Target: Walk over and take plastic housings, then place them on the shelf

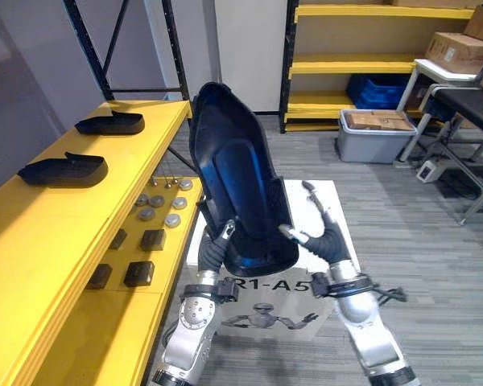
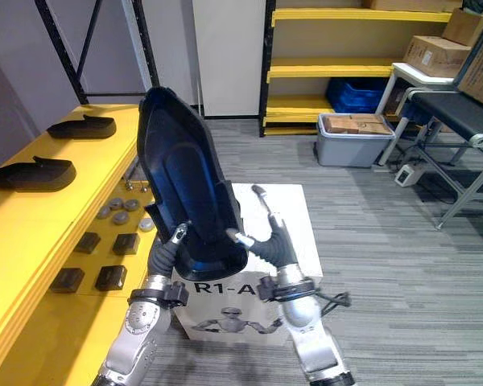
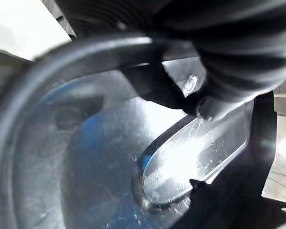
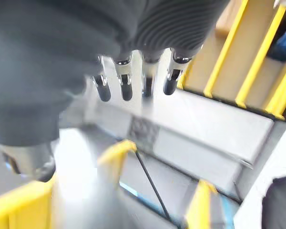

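I hold a large dark blue plastic housing (image 1: 237,177) upright in front of me, its hollow side facing me, between both hands. My left hand (image 1: 212,253) grips its lower left rim, thumb on the inside and fingers behind; the left wrist view looks into the glossy inner shell (image 3: 109,157). My right hand (image 1: 326,237) is open, with its thumb against the lower right rim and its fingers (image 4: 133,81) straight. On the top of the yellow shelf (image 1: 64,233) to my left lie two smaller black housings (image 1: 110,123) (image 1: 64,170).
A white box (image 1: 338,205) stands on the floor right under the held housing. On the lower yellow level lie grey discs (image 1: 161,205) and dark blocks (image 1: 138,273). Beyond are a yellow rack (image 1: 362,63), a grey tote (image 1: 374,135) and a black bench (image 1: 467,104).
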`<state>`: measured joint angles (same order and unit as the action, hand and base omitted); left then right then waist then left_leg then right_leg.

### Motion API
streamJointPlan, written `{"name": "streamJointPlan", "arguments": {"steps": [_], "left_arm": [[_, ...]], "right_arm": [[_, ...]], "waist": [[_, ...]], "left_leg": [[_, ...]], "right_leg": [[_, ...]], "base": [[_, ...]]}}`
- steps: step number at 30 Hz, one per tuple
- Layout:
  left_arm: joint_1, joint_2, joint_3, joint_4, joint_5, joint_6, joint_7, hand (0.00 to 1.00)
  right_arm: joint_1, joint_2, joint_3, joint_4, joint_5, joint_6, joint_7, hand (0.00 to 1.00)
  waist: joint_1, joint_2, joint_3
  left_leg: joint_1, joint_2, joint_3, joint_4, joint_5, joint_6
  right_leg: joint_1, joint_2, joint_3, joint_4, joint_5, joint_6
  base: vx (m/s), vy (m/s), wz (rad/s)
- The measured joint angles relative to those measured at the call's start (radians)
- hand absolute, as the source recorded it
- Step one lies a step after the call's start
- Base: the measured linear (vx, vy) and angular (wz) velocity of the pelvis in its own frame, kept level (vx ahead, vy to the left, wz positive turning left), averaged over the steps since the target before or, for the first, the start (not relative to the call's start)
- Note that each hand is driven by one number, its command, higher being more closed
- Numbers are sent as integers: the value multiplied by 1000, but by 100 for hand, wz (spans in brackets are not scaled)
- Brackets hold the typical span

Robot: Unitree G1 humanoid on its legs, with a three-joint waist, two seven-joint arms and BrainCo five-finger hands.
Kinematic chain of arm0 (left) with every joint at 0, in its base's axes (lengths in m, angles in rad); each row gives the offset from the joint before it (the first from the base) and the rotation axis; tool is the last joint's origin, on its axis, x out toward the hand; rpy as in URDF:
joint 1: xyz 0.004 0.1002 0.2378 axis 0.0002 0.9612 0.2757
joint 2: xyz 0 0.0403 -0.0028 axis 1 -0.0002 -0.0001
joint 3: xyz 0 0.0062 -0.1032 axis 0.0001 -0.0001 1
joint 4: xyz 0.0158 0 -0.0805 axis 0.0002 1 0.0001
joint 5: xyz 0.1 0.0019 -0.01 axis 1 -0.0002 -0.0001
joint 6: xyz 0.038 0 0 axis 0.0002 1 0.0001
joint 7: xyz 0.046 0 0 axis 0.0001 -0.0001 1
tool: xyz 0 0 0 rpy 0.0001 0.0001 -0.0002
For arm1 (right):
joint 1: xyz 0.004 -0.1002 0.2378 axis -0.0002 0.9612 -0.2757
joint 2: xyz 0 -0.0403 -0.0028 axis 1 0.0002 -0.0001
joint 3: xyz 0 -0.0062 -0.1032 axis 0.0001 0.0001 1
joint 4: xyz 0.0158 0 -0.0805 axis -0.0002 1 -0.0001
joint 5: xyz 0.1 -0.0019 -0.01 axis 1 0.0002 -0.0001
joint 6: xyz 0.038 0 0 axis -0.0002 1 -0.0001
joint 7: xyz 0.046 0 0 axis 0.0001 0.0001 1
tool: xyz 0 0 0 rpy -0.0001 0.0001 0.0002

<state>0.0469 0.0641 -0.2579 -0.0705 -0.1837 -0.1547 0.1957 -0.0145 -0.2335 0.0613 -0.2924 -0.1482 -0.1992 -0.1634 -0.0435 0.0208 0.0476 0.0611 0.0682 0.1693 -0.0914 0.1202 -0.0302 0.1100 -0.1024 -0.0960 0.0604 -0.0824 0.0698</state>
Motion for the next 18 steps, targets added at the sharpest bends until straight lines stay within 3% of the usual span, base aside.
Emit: {"name": "streamJointPlan", "arguments": {"steps": [3, 9, 12, 15, 18], "left_arm": [[52, 2, 66, 0, 20, 1, -6, 100], [125, -16, 145, -32, 22, 2, -8, 100], [149, -24, 176, -48, 28, 2, -9, 100], [176, -27, 212, -50, 39, 2, -14, 100], [240, -44, 253, -77, 54, 2, -30, 100]], "right_arm": [[-5, -21, -201, -42, 173, -23, 2, 0], [-1, -24, -457, -47, 427, -91, 0, 0], [26, -23, -526, -13, 457, -105, -11, 0], [110, -9, -553, 136, 456, -106, -13, 0], [225, 48, -562, 367, 426, -48, -10, 0]], "waist": [[-2, -2, 1], [-12, -4, 2], [-24, -4, 2], [-35, -6, 1], [-39, -5, 1]], "left_leg": [[-3, 3, 6, 0, -2, -3], [-11, 5, 10, 3, -5, -6], [-19, 5, 5, 4, -5, -6], [-22, 6, 2, 4, -5, -6], [-30, 8, 2, 3, -6, -8]], "right_leg": [[-6, 3, 4, -2, 1, 0], [-11, 6, 4, -9, 1, -1], [-14, 6, 2, -9, 1, -1], [-16, 7, 1, -9, 1, -1], [-23, 9, 1, -9, 1, -1]], "base": [[-9, 2, -6], [0, -1, -3], [0, 0, 3], [0, 0, 0], [0, 0, 0]]}}
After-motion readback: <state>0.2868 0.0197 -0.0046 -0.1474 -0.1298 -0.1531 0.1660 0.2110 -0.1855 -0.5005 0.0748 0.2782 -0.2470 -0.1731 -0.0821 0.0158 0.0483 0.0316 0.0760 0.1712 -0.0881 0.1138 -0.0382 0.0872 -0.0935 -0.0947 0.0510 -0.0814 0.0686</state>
